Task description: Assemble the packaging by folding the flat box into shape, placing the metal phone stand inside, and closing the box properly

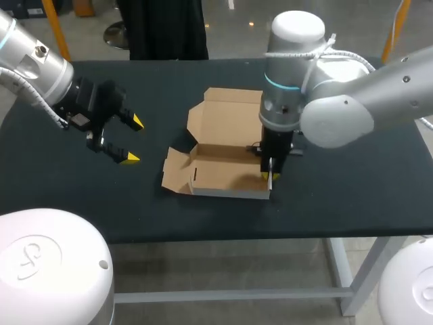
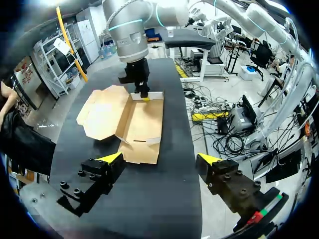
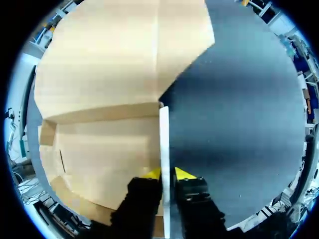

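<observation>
A brown cardboard box (image 1: 223,156) lies half folded in the middle of the black table, its lid and side flaps spread flat. My right gripper (image 1: 269,177) points straight down at the box's near right corner. In the right wrist view its fingertips (image 3: 152,174) pinch the upright, white-edged side wall (image 3: 164,139) from both sides. My left gripper (image 1: 134,140) hangs open above the table, left of the box and apart from it. From the left wrist, the box (image 2: 134,124) lies ahead of the open gripper (image 2: 160,158), with the right gripper (image 2: 145,97) at its far end. No phone stand shows in any view.
The black table (image 1: 67,189) has bare cloth left of the box under my left gripper and along the front edge. My right arm (image 1: 352,101) spans the table's right side above the surface.
</observation>
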Tool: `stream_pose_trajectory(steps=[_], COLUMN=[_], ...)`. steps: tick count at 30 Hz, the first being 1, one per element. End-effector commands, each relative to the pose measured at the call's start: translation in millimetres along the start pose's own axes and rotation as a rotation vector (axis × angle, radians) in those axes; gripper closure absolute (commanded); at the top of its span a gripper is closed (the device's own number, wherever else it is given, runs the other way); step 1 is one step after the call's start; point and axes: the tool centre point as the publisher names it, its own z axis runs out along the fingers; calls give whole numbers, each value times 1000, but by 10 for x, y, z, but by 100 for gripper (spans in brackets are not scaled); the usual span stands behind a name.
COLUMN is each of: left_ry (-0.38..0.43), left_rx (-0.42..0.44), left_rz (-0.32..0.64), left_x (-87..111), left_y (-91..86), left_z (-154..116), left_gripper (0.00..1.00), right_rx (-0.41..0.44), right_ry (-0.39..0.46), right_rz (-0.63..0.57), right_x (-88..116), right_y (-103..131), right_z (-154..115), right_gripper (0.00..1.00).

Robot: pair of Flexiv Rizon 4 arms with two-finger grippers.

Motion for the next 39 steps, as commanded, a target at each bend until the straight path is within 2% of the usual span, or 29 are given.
stream_pose_trajectory(steps=[1,7,25,28,30,39], left_ry=[2,2,2,2,2,2], left_rx=[-5,-5,-5,-5,-5,-5], left_rz=[-1,-1,-1,-1,-1,-1], left_x=[2,2,2,2,2,2], left_y=[-6,-6,-6,-6,-6,-6], left_z=[-9,-9,-9,-9,-9,-9], left_gripper=[0,0,0,0,0,0], right_rx=[-62,-82,-117,-113,-112,-107], right_ry=[-1,0,27,34,40,45], right_rz=[13,21,25,13,1,-76], right_x=[2,14,3,11,17,13], right_y=[-26,-16,-33,-25,-22,-28], right_z=[17,15,-20,-21,-20,-16], right_gripper=[80,89,85,90,100,100])
